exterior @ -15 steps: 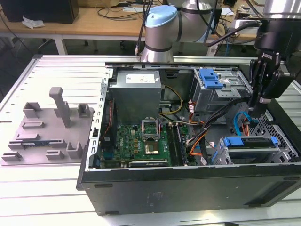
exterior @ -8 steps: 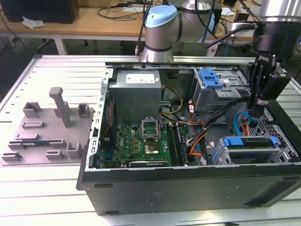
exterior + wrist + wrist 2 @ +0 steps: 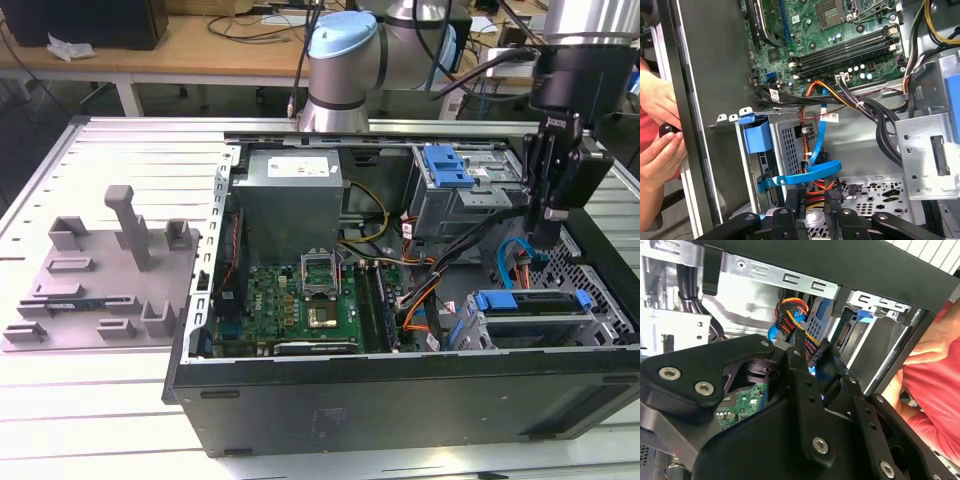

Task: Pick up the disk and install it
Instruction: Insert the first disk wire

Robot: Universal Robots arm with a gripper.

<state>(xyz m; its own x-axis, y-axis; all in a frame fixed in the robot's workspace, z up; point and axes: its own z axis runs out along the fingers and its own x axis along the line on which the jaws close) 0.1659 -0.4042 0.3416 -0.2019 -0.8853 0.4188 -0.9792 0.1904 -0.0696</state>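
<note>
Blue-bracketed silver disk (image 3: 528, 302) sat lengthwise across the exterior view, just below end effector (image 3: 546, 238); jaws slightly apart, holding a cable connector

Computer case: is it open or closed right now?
Open. In the exterior view the computer case has no side panel on, leaving the motherboard and grey power supply box exposed.

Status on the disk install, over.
Hand inside open black computer case. Blue-bracketed disk sits in metal drive cage. Blue flat cable loops close by; person's hand at case wall.
</note>
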